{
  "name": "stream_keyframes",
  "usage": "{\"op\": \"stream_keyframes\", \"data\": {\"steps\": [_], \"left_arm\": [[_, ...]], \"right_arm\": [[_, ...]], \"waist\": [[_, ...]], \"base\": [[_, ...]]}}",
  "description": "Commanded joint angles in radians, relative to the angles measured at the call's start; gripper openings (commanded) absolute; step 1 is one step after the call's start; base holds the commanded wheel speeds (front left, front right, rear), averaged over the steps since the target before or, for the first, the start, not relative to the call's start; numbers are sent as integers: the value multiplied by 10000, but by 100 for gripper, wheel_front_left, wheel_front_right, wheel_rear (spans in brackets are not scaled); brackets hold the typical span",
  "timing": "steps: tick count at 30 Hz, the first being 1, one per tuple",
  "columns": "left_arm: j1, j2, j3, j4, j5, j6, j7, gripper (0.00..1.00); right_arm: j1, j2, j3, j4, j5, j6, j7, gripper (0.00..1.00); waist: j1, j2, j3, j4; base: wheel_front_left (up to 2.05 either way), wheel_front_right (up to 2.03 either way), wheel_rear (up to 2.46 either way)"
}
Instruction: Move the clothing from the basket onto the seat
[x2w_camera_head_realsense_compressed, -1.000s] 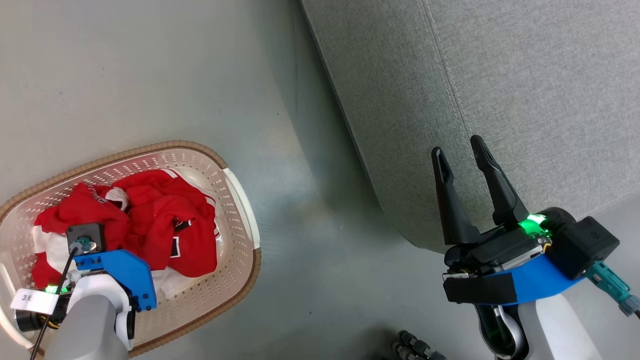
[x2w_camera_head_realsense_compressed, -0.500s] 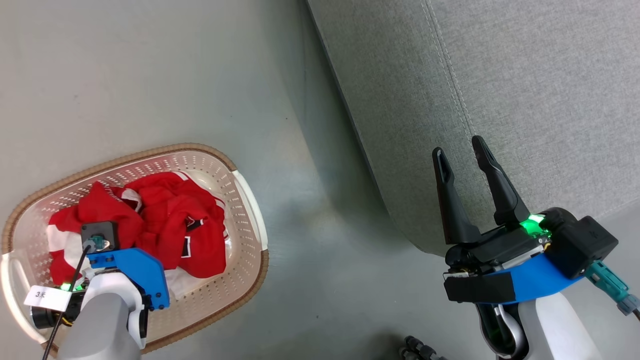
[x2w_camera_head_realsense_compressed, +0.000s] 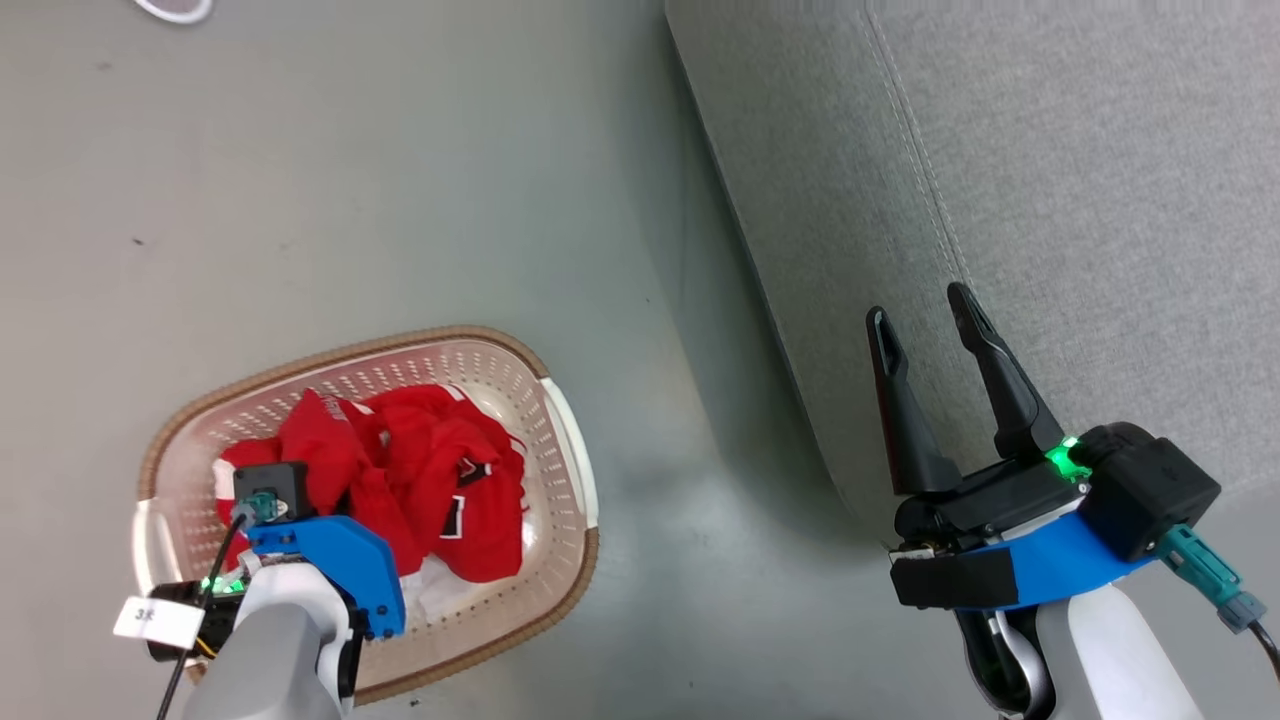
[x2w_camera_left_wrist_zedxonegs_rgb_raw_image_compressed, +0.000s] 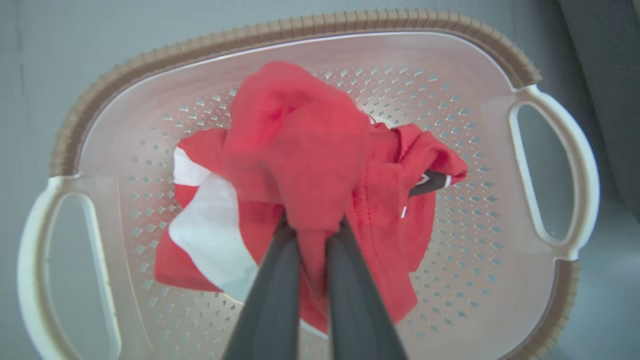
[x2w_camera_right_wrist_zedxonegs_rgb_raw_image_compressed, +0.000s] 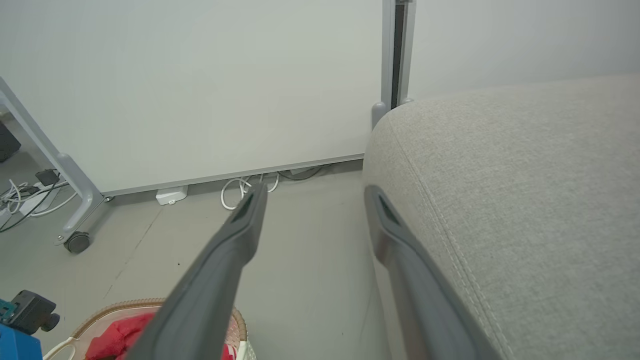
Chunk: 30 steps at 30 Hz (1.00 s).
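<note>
The cream basket (x2w_camera_head_realsense_compressed: 350, 346) with a brown rim stands on the floor at the lower left of the head view. Red-and-white clothing (x2w_camera_head_realsense_compressed: 440, 470) lies bunched inside it. In the left wrist view my left gripper (x2w_camera_left_wrist_zedxonegs_rgb_raw_image_compressed: 312, 226) is shut on a fold of the red clothing (x2w_camera_left_wrist_zedxonegs_rgb_raw_image_compressed: 300, 145), which stands up in a peak above the rest over the basket (x2w_camera_left_wrist_zedxonegs_rgb_raw_image_compressed: 300, 31). My right gripper (x2w_camera_head_realsense_compressed: 920, 306) is open with nothing between its fingers, at the near edge of the grey seat (x2w_camera_head_realsense_compressed: 1080, 200). The right wrist view shows the right gripper (x2w_camera_right_wrist_zedxonegs_rgb_raw_image_compressed: 315, 192) beside the seat (x2w_camera_right_wrist_zedxonegs_rgb_raw_image_compressed: 525, 175).
Bare grey floor (x2w_camera_head_realsense_compressed: 650, 480) separates the basket from the seat. A white cable (x2w_camera_head_realsense_compressed: 175, 10) lies at the top left. In the right wrist view a white wall panel (x2w_camera_right_wrist_zedxonegs_rgb_raw_image_compressed: 200, 75), coiled cables (x2w_camera_right_wrist_zedxonegs_rgb_raw_image_compressed: 245, 187) and a wheeled frame leg (x2w_camera_right_wrist_zedxonegs_rgb_raw_image_compressed: 75, 240) stand beyond.
The whole head picture has shifted and the basket looks smaller, so the camera has moved. The left gripper has closed on the red clothing. The right gripper stays open.
</note>
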<state>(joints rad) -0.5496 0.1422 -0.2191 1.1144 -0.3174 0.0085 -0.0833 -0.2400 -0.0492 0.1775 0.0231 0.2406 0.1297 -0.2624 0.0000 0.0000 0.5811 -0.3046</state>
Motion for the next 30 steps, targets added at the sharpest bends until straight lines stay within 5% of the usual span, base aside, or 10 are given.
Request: {"op": "stream_keyframes", "data": {"steps": [1, 19, 30], "left_arm": [[153, -90, -62, 101, -51, -104, -193, 0], [252, -803, -1084, 766, 84, -1024, -1186, 0], [88, -920, -2694, -528, -601, -1405, -1094, 0]], "right_arm": [[159, -20, -38, 59, -110, 19, -38, 100], [1148, -22, -485, 670, -725, 19, -38, 100], [1764, -22, -674, 952, -765, 17, -38, 100]], "waist": [[0, 0, -576, 423], [0, 0, -3059, 1875], [0, 0, -4125, 2461]], "base": [[0, 0, 0], [0, 0, 0], [0, 0, 0]]}}
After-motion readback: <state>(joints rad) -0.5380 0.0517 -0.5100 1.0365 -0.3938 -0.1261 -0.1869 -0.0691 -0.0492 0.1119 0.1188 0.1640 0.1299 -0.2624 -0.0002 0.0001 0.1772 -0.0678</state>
